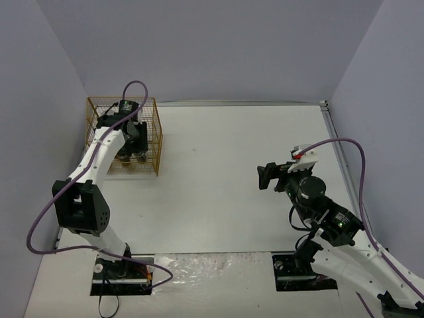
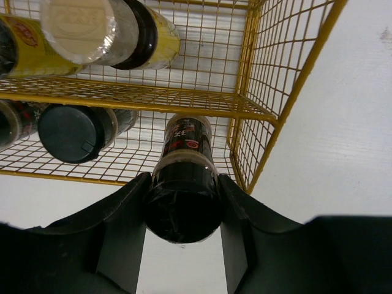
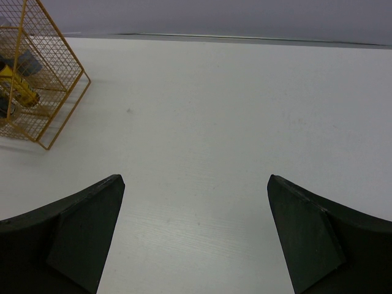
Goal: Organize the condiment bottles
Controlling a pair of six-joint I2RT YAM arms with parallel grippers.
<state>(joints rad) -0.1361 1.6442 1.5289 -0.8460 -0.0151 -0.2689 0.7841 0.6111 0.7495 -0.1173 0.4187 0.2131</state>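
Note:
My left gripper is shut on a short dark jar with a black lid, gripping it at the lid end. The jar reaches into the lower tier of a yellow wire rack, near its right corner. Two more black-lidded jars lie on that tier to the left. On the upper tier are a pale jar with a light lid and two yellow bottles. From above, the left gripper sits inside the rack. My right gripper hovers open over bare table, empty.
The rack stands at the table's far left, close to the left wall. White tabletop stretches between the two arms. Grey walls enclose the table on the left, back and right.

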